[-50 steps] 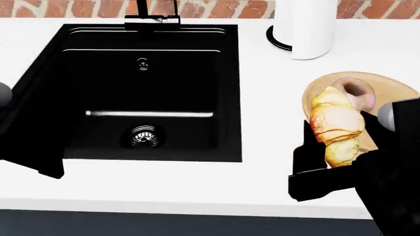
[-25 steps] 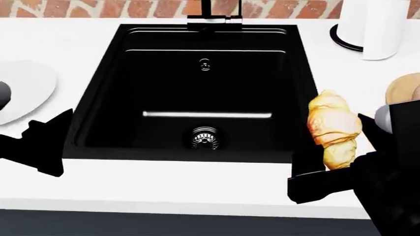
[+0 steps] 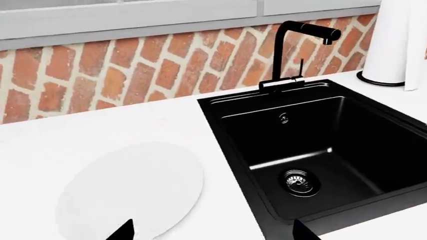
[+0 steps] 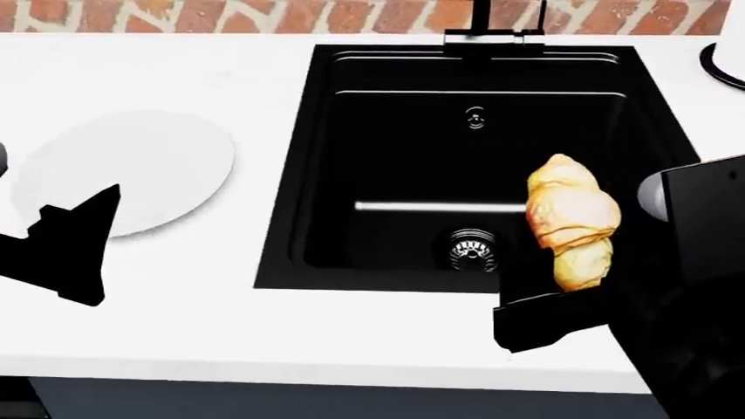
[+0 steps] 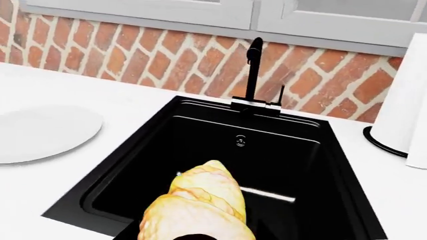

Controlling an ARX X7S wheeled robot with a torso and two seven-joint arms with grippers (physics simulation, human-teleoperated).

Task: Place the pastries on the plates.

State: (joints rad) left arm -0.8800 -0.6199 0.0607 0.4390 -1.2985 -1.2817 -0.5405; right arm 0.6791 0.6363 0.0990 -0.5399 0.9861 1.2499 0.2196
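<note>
Croissant [image 4: 570, 223], golden and ridged, is clamped in the right gripper [image 4: 557, 281] and held above the black sink [image 4: 385, 131]. Left gripper [image 4: 72, 240] has its fingers spread, holding nothing, over the counter beside the white plate [image 4: 140, 166]. No readable writing anywhere.

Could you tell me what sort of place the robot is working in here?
Most likely a kitchen counter: a black sink with a drain and a black tap is set into a white worktop, with a red brick backsplash and what looks like a window frame above it.
</note>
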